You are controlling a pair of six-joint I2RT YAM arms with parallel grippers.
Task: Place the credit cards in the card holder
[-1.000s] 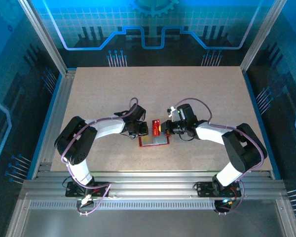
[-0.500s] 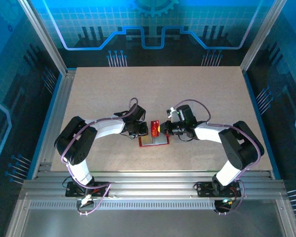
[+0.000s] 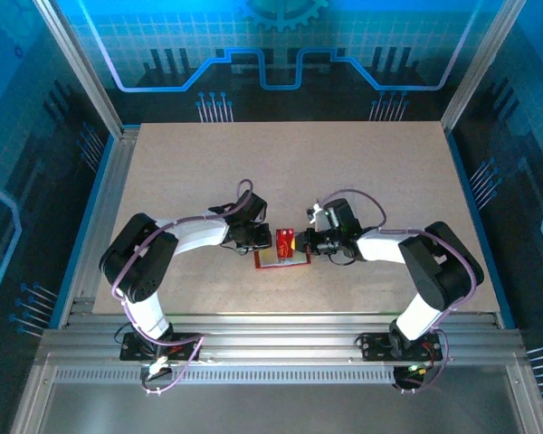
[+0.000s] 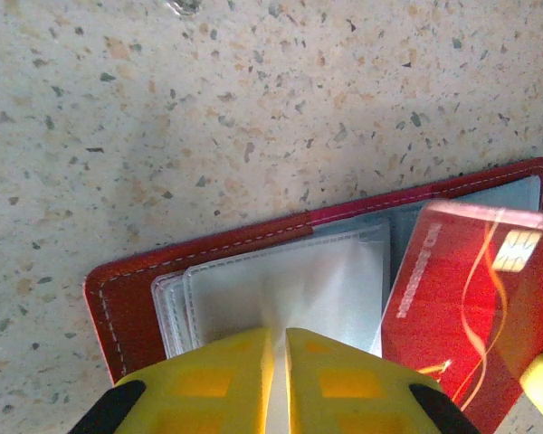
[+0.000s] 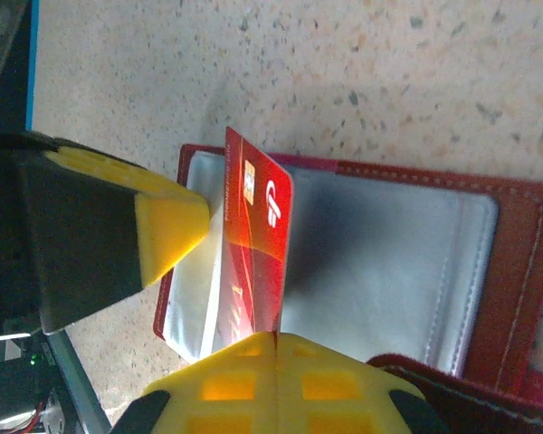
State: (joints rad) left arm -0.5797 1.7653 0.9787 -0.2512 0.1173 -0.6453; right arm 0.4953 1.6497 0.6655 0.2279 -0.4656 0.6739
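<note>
1. Top external view: the card holder (image 3: 281, 260) lies open on the table (image 3: 290, 163), just ahead of the two arm bases and between them. The left end effector (image 3: 264, 239) and right end effector (image 3: 302, 240) meet over it from either side. The red credit card (image 3: 286, 240) stands between them above the holder. Finger positions cannot be resolved at this range.

2. Left wrist view: the yellow fingers are pressed almost together, pinching a clear sleeve (image 4: 290, 289) of the card holder. The stitched red cover, the stacked sleeves and the card's chip (image 4: 516, 249) are distinct here.

3. Right wrist view: the fingers are pressed together on the lower edge of the red credit card, which stands on edge over the open holder. One left finger (image 5: 167, 221) sits just beside the card.

4. Markings: a white curled logo and gold swirls are visible. The line of small print along the card edge is too small to read.
</note>
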